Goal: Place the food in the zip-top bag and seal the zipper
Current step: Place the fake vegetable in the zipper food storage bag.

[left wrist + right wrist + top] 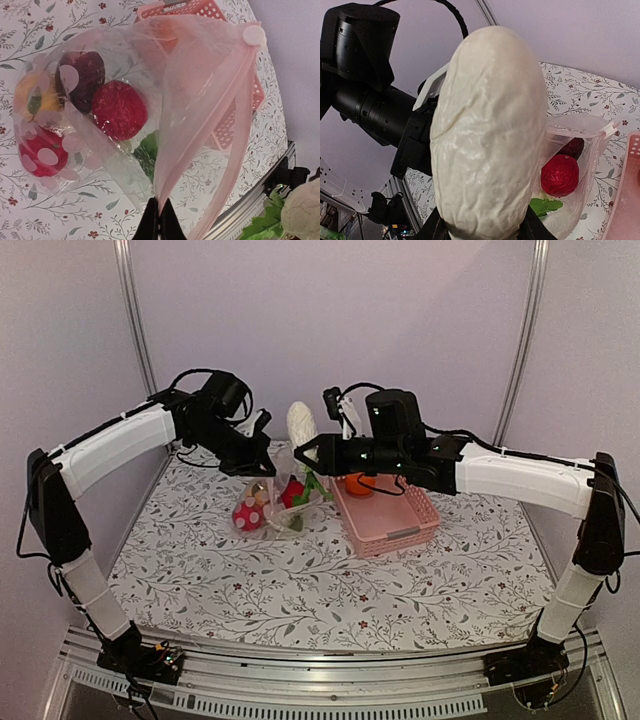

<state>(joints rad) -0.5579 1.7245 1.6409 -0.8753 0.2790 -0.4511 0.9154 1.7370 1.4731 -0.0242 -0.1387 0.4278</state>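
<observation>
Zip-top bag [275,495]: mid-bench, just left of pink basket [395,520], bottom resting on bench [300,600], mouth edge lifted and standing open.

Inside bag, per left wrist view: red fruit [119,110], dark purple fruit [82,80] touching it, yellow piece [32,95], red piece w/ white spots [42,152], green leaves [147,152] under the red fruit.

Zipper [240,95]: pinkish strip along mouth, unsealed, one end pinched by left tool [159,220], closed tight on that edge, holding it up.

Cream-white veg [490,135]: upright, clamped at lower end in right tool [482,232], off the bench, just beside bag's raised mouth, not inside.

Orange piece [357,483]: in pink basket, far end, partly hidden behind right arm.

Bench cover: white w/ leaf-and-flower print.
</observation>
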